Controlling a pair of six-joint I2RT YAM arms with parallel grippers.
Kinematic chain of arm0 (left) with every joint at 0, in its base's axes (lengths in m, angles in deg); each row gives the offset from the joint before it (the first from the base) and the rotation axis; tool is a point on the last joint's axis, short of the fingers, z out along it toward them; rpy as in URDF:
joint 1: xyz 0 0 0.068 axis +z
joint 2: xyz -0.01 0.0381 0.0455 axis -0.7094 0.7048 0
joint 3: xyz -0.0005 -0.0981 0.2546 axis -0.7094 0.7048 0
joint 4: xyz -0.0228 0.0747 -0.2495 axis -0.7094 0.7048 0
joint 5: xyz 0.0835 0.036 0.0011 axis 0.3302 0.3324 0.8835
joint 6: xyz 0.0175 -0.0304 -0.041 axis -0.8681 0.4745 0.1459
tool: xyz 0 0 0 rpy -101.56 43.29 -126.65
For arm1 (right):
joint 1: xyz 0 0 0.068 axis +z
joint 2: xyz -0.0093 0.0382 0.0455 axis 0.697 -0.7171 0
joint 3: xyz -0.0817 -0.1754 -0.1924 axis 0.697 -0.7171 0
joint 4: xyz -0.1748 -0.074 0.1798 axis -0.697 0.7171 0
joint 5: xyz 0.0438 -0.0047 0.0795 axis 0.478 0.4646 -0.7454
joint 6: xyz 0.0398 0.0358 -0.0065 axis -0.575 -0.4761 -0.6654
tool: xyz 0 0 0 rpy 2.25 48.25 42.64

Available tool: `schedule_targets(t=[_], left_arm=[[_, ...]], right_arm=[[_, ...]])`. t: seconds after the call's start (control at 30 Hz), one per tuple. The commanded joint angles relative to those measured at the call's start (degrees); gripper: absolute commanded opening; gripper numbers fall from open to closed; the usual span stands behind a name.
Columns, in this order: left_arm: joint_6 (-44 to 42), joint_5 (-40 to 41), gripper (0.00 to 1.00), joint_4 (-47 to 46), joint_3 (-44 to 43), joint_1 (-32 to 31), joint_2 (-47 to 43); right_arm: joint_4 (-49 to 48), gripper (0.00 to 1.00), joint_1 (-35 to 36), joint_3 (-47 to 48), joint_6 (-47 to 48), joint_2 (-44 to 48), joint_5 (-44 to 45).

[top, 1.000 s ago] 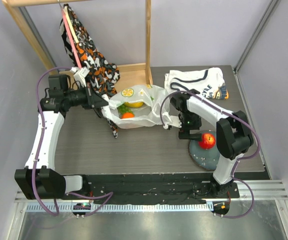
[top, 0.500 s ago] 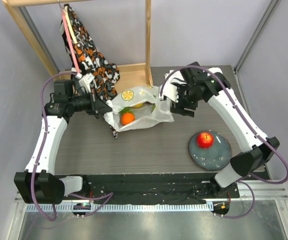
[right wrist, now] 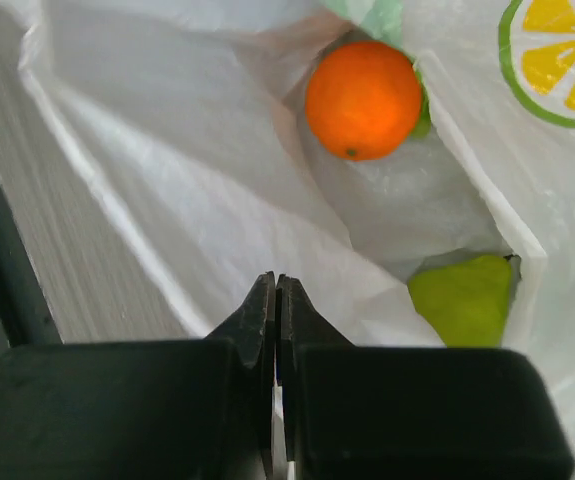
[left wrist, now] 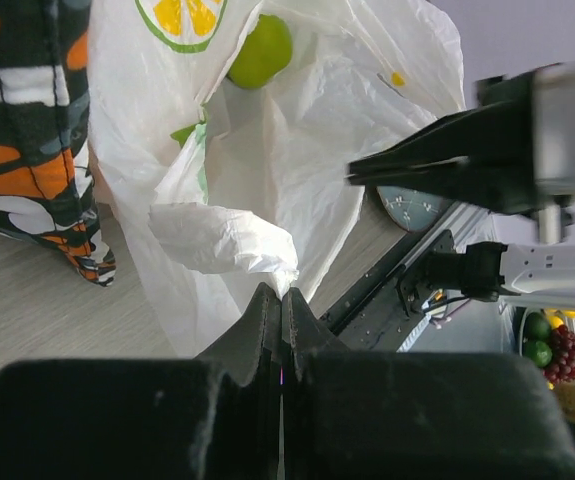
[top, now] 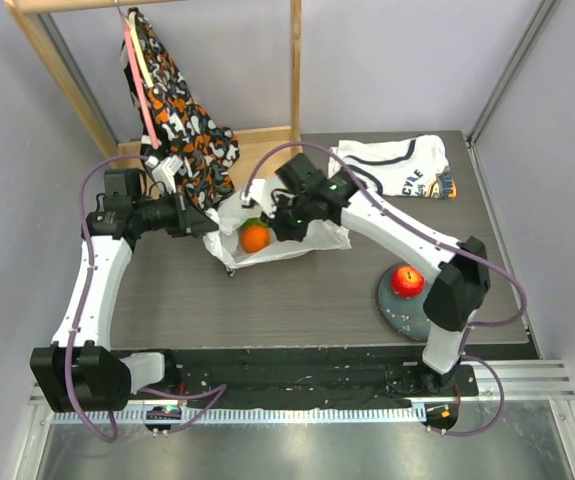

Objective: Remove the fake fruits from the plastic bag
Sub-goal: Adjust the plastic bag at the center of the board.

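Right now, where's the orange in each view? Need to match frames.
Top external: orange left of centre, in the plastic bag.
Left wrist: not in it; a green fruit shows in the bag, other fruits at the far right.
Right wrist: upper middle, inside the bag.
Shared landmark: the plastic bag, seen in all three.
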Motion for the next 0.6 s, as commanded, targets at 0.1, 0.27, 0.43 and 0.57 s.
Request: schedule_targets(t=[0.1, 0.27, 0.43, 0.57], left_arm=[[2.0, -1.7, 0.00, -2.5, 2.0, 0.9, -3.5], [2.7, -0.9, 0.00, -1.6, 4.3, 1.5, -5.8], [3.4, -0.3, 0.00, -0.2, 7.1, 1.7, -8.6], [4.8, -0.8, 0.00, -0.2, 10.7, 1.7, -10.5]], right_arm=[[-18.1, 0.01, 2.9, -0.9, -20.9, -9.7, 26.6], [-14.4, 0.01, 3.7, -7.2, -20.5, -7.9, 19.9], [-14.6, 0.01, 7.7, -29.4, -21.4, 6.2, 14.7], [-16.7, 0.01, 8.1, -33.4, -20.4, 10.9, 17.2]])
